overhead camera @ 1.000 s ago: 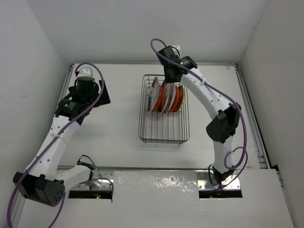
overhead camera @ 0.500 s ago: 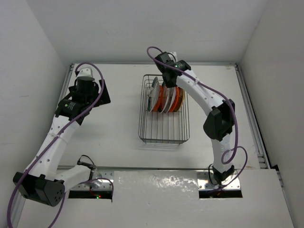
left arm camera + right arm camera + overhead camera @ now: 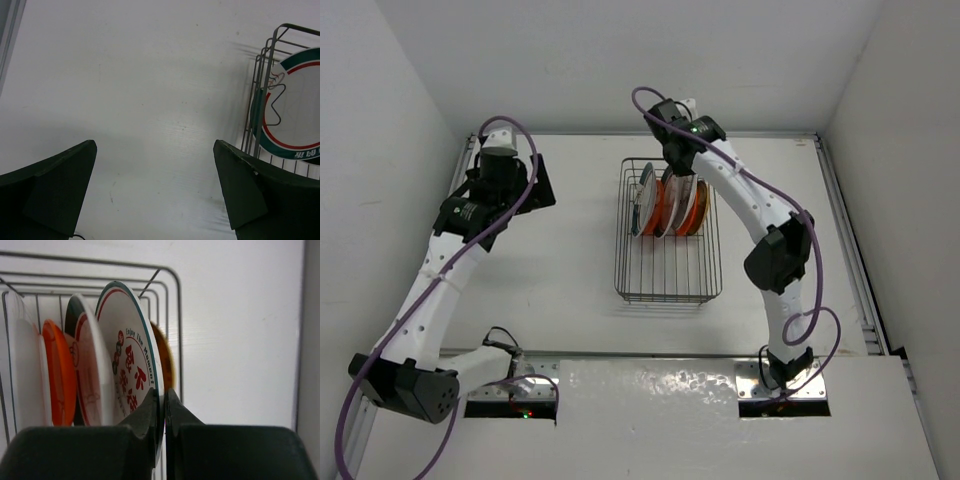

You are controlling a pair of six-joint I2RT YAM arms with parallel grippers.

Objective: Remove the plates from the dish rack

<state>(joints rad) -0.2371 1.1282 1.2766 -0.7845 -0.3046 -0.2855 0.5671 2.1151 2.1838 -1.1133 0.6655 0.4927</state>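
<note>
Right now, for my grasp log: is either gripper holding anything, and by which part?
The right gripper is shut on the rim of the plate with red lettering, which stands in the rack. The left gripper is open and holds nothing.

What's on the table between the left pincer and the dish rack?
Nothing. Only bare white table lies between the left pincer and the dish rack, as the left wrist view shows.

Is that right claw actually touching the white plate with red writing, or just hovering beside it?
Touching. The right wrist view shows the right gripper closed on the rim of the white plate, a finger pressed against each face, no gap.
</note>
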